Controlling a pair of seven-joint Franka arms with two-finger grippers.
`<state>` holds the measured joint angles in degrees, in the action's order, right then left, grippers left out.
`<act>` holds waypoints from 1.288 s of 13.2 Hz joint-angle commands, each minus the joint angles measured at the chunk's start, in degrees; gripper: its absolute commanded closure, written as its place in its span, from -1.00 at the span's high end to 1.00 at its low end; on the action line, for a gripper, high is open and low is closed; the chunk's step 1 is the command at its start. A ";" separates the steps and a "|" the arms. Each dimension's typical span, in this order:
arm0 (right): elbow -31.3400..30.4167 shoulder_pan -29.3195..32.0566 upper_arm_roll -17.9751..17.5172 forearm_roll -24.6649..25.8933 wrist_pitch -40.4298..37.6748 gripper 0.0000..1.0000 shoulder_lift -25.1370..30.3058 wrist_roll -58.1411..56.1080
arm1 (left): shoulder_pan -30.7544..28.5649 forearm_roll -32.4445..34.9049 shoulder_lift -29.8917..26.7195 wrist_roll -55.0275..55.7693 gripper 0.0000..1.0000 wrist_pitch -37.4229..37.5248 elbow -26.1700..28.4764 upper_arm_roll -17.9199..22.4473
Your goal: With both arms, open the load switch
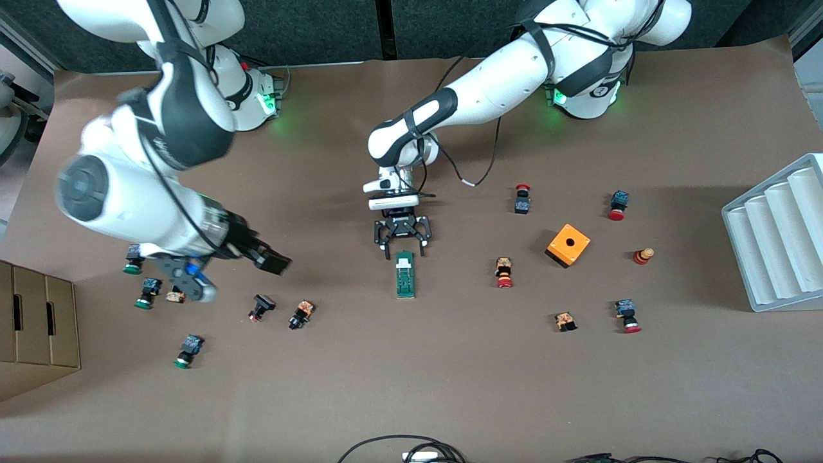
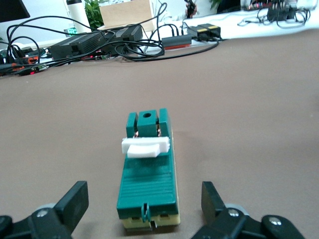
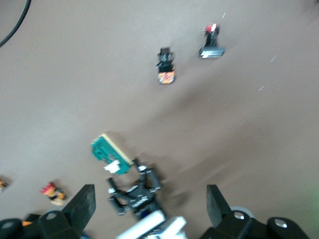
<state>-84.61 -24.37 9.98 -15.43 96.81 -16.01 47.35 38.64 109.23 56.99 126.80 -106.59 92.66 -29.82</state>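
Load switch (image 1: 405, 275) lies flat near the middle of the surface (image 1: 450, 386). Left gripper (image 1: 402, 240) sits wide open at its end, holding nothing. Right gripper (image 1: 212, 273) hangs open and empty high over the table.

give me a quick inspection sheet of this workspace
surface: brown table, bare paper cover
job's things: load switch lying flat mid-table, free of both hands
clutter: orange cube; red- and green-capped push-buttons scattered toward both ends
grippers: left hand open, low at the switch's end; right hand open, raised over the table near the green-capped buttons
cables: black cables at the table edge nearest the front camera
surroundings: cardboard box; grey ribbed tray
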 commanded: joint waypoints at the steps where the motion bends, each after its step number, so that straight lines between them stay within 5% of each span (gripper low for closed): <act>1: -3.80 3.35 -0.66 3.72 -2.76 1.00 5.19 -11.36 | 0.12 -6.63 -3.98 -9.25 0.99 -2.74 0.51 0.12; 8: -13.47 15.66 -1.01 10.14 -3.29 1.00 16.62 -43.01 | -2.69 -25.34 -11.10 -35.69 0.99 -7.58 -1.07 -0.41; 11: -12.87 15.58 -0.75 14.80 -4.44 1.00 16.98 -43.92 | -3.05 -34.84 -15.22 -49.23 1.00 -7.58 -1.43 -0.41; 17: -10.49 15.84 -0.66 14.99 -4.17 1.00 15.66 -43.39 | -8.92 -54.44 -21.91 -79.11 1.00 -7.58 -5.11 -0.41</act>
<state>-96.20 -8.63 9.26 -1.80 92.70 -0.17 4.07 32.10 59.74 37.13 55.52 -113.82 88.41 -29.95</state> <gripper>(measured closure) 0.000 0.000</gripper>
